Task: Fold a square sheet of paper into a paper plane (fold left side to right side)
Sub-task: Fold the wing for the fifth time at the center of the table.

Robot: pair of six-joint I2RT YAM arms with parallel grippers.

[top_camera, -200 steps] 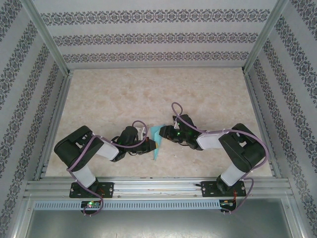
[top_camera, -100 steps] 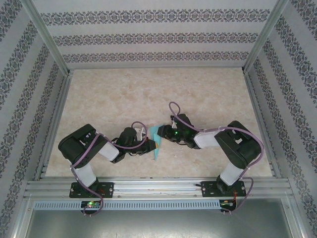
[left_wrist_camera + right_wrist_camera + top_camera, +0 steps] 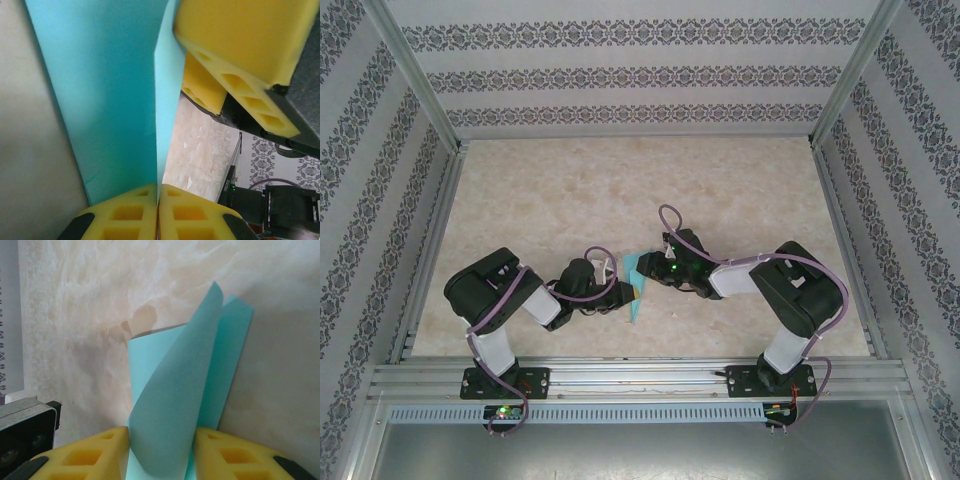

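Clearly the fold is only part done: on the left, the left gripper has its jaws pinched together on one edge of the square sheet of paper, which is partly raised from the table between the two arms, near the front. On the right, the right gripper has a loose curled flap between half-closed jaws. A sharp lengthwise crease shows, but the left-to-right fold looks unfinished, and the plane's later folds remain to be done
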